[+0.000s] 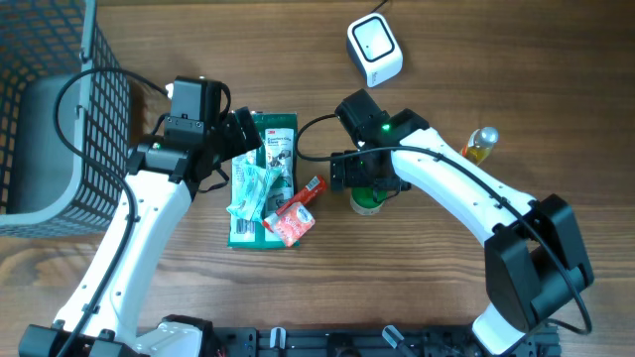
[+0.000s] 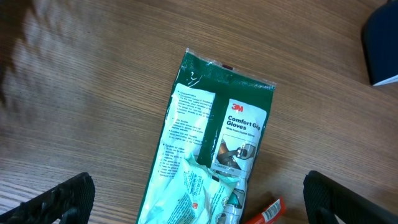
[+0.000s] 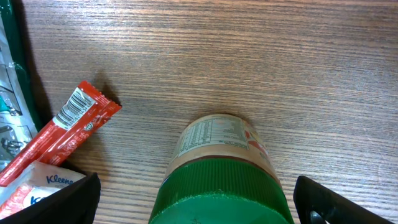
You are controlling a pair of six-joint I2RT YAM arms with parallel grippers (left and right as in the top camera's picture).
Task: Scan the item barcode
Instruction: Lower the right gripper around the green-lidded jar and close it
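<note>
Wood-grain table (image 1: 556, 59) fills the view, with a wire basket (image 1: 60, 109) at the far left and a white scanner (image 1: 374, 48) at the far centre.

The right gripper (image 3: 199, 208) hangs over a green-lidded jar (image 3: 217, 168) standing upright near the middle of the table. Its fingers are spread wide on either side of the lid and hold nothing. The left gripper (image 2: 199, 202) is spread just as wide and also empty, above a green gloves packet (image 2: 217, 130) lying flat to the left of the jar.

The jar looks like the item about to be taken. To do that well, the right arm should come straight down until the fingers straddle the lid or the shoulder just under it, then close squarely so the round body cannot twist out. The label side in the wrist view shows fine print only and no barcode, so the jar will probably need turning before its code faces the scanner window. It should be lifted clear of the red stick sachet (image 3: 68, 130) beside it, and the left arm should stay out of the path to the scanner.

Count:
- one scanner
- one basket
- one jar
- one gloves packet
- one pale teal pouch (image 1: 253, 188) lying on the gloves packet
- one tissue pack (image 1: 291, 223)
- one red stick sachet
- one small bottle (image 1: 481, 144) off to the right
- two arms
</note>
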